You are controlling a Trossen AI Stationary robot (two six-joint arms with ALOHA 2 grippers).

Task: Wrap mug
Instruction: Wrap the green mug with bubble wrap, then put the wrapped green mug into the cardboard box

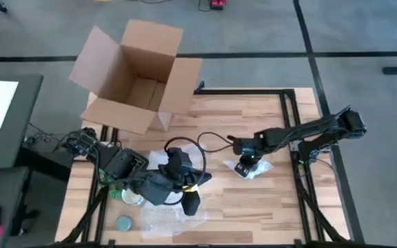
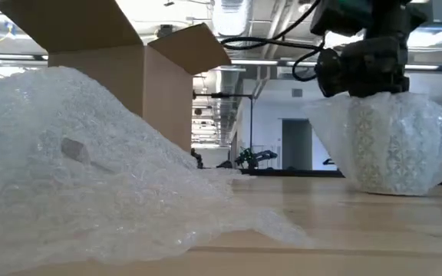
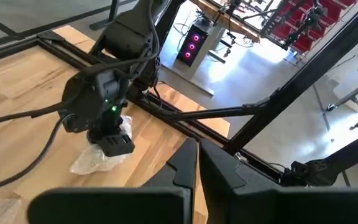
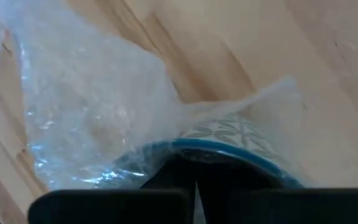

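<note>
Crowding the low view, bubble wrap (image 2: 90, 184), cardboard box (image 2: 121, 69) behind

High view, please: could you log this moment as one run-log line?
right claw: on bubble-wrapped patterned bundle, table's right side | left claw: shut, empty, above loose bubble wrap | cardboard box: open
</note>
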